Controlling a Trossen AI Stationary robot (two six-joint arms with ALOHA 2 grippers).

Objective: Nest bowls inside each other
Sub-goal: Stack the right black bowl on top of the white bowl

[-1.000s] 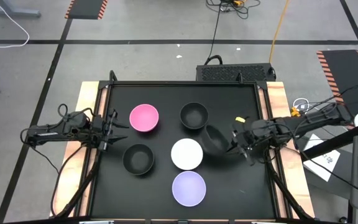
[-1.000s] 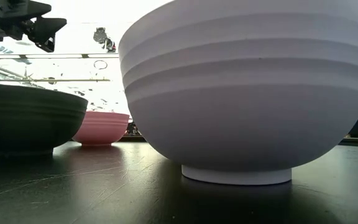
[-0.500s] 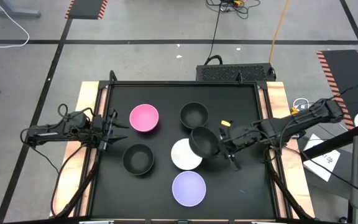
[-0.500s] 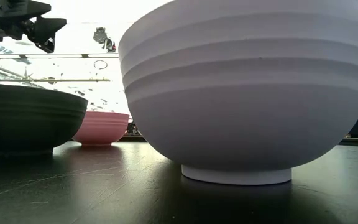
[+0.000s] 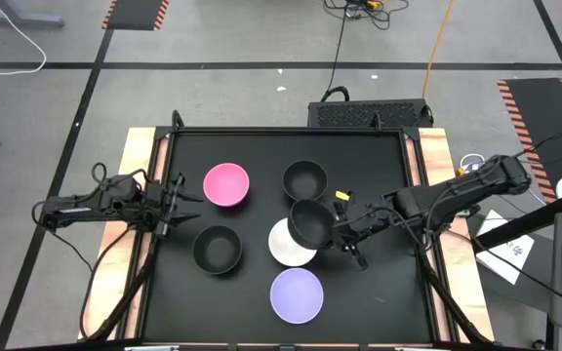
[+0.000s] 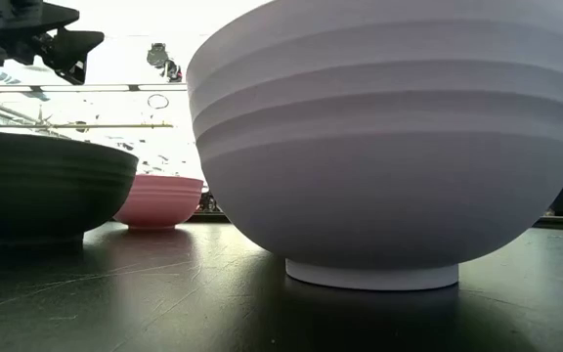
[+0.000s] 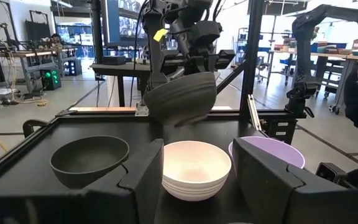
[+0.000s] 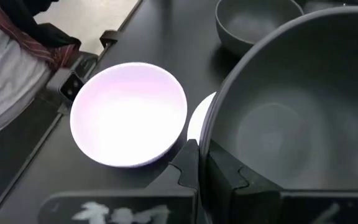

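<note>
Five bowls stand on their feet on the black table: pink (image 5: 226, 185), black (image 5: 304, 180), black (image 5: 217, 249), white (image 5: 283, 247) and lavender (image 5: 297, 295). My right gripper (image 5: 335, 229) is shut on a third black bowl (image 5: 307, 222), carried above the white bowl's right part. In the left wrist view this black bowl (image 7: 180, 96) hangs tilted over the white bowl (image 7: 194, 168). My left gripper (image 5: 179, 202) waits open above the table's left edge, beside the pink bowl. My right gripper holds the black bowl by its rim (image 8: 205, 149) on the side toward the table's right. One finger (image 8: 225, 177) is inside the bowl and the other (image 8: 188, 168) outside. The fingers come from the table's right, slanting down. The bowl is lifted clear and tilted.
The table has a raised black frame (image 5: 286, 131) with wooden strips on both sides. In the low view the lavender bowl (image 6: 389, 147) fills the foreground, with a black bowl (image 6: 47, 186) and the pink one (image 6: 159, 200) behind. A person stands beyond the table in the right wrist view (image 8: 11, 56).
My right gripper has moved toward the table's left, carrying the black bowl from the open spot right of the white bowl to above the white bowl's right part. It has stayed shut on the bowl. The other bowls have not moved.
</note>
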